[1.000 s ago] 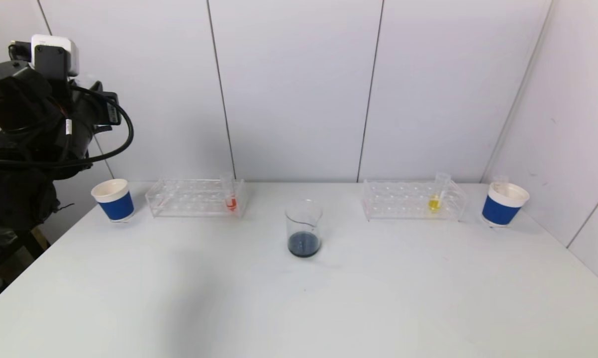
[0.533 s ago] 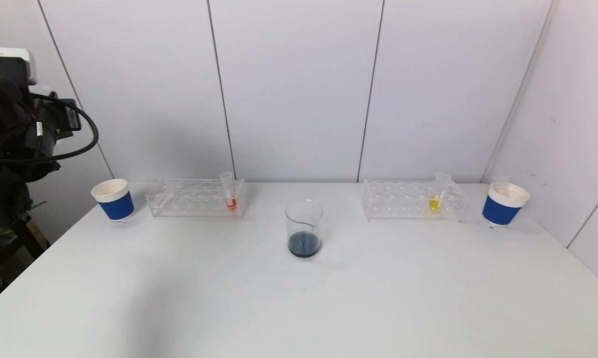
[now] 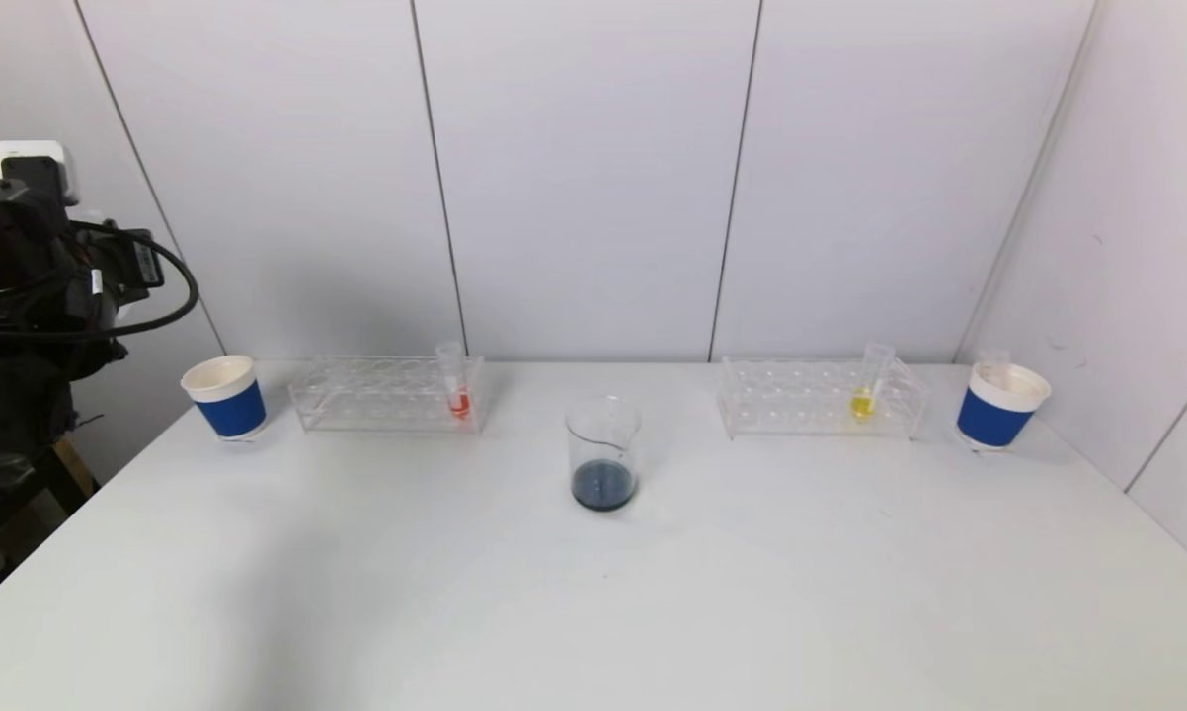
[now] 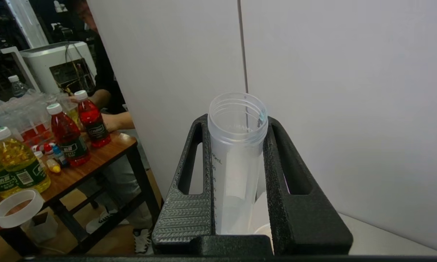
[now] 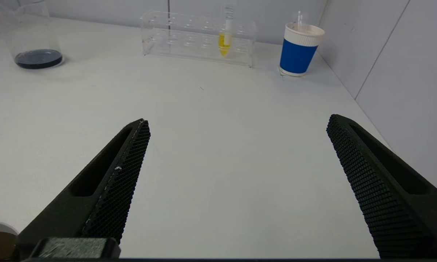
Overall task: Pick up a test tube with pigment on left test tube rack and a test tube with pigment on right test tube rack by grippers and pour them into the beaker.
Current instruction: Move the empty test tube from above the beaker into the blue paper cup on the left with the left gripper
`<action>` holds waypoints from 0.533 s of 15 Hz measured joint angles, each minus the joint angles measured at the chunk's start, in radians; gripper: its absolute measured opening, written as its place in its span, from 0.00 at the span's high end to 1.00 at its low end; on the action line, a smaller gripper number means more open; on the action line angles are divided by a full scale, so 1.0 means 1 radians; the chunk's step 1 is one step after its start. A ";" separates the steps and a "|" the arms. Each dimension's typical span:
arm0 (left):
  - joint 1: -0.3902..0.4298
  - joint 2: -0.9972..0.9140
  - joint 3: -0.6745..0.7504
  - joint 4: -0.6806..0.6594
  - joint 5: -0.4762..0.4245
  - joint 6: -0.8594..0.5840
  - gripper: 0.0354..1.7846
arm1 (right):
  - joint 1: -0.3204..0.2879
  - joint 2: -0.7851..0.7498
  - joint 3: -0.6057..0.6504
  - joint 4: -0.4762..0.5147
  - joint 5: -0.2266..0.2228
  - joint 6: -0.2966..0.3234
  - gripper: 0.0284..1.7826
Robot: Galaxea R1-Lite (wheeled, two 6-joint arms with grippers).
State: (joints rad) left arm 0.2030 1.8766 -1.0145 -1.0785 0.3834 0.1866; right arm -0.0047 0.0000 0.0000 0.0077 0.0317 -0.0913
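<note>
Two clear plastic test tube racks are sitting along the back of the white table (image 3: 593, 612): the left test tube rack (image 3: 386, 393) is holding one tube with orange-red pigment (image 3: 458, 403) at its inner end, and the right test tube rack (image 3: 819, 397) is holding one tube with yellow pigment (image 3: 862, 403) toward its outer end. Between them, nearer the robot, the clear glass beaker (image 3: 603, 452) is standing upright with a dark blue layer in its bottom. A blue-banded white paper cup (image 3: 224, 397) is standing just beside the left rack's outer end, and a second blue-banded paper cup (image 3: 1000, 406) is standing beside the right rack's outer end. The left gripper (image 4: 236, 160) is hanging off the table's left edge, raised near the wall, its black fingers (image 4: 189, 203) clamped on an empty clear plastic tube (image 4: 236, 145) that is standing upright between them, mouth open and showing no pigment inside. Compared with a second ago, the black left arm (image 3: 31, 296) is sitting farther out toward the left edge of the head view and slightly lower, drawn away from the cup and rack; since half a second ago it is still moving lower. Nothing on the table is moving. The right gripper (image 5: 236, 145) is hovering low over the near right part of the table, jaws spread wide with nothing between them, well apart from the yellow tube.
</note>
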 joint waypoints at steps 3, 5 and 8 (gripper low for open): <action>0.001 0.030 -0.011 0.006 0.000 -0.003 0.78 | 0.000 0.000 0.000 0.000 0.000 0.000 0.01; 0.001 0.053 -0.025 0.034 -0.002 -0.027 0.78 | 0.000 0.000 0.000 0.000 0.000 0.000 0.01; 0.000 0.083 -0.077 0.100 -0.011 -0.073 0.78 | 0.000 0.000 0.000 0.000 0.000 0.000 0.01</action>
State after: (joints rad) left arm 0.2034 1.9598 -1.0919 -0.9781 0.3721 0.1140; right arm -0.0047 0.0000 0.0000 0.0077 0.0313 -0.0913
